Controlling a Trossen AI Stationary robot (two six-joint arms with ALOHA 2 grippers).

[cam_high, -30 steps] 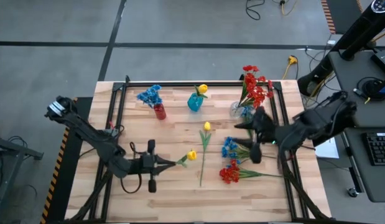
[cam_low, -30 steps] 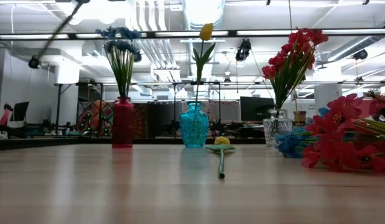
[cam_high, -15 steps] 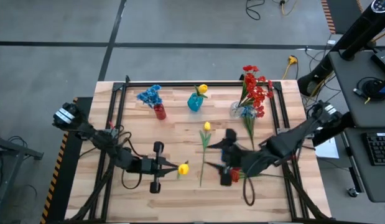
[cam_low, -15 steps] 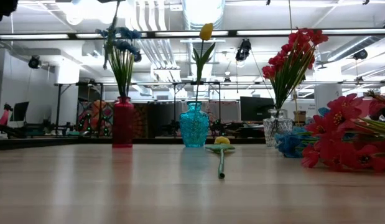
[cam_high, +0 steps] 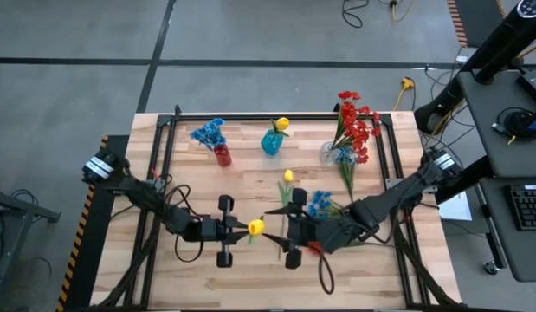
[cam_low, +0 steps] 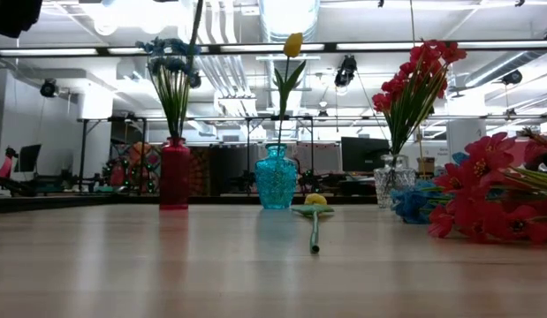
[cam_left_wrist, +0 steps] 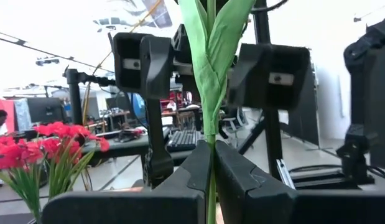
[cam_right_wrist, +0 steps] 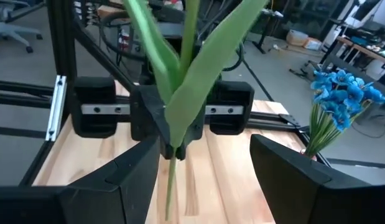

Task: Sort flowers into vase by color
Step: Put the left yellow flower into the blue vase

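Mid-table: left gripper (cam_high: 235, 229) jaws clamp yellow flower (cam_high: 255, 227)

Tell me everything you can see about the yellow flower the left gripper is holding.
The yellow flower looks artificial: one small yellow bloom on a thin green stem with long, fabric-like green leaves. The left gripper is shut on its stem, holding it above the wooden table. The open right gripper faces it, its fingers on either side of the stem without closing.
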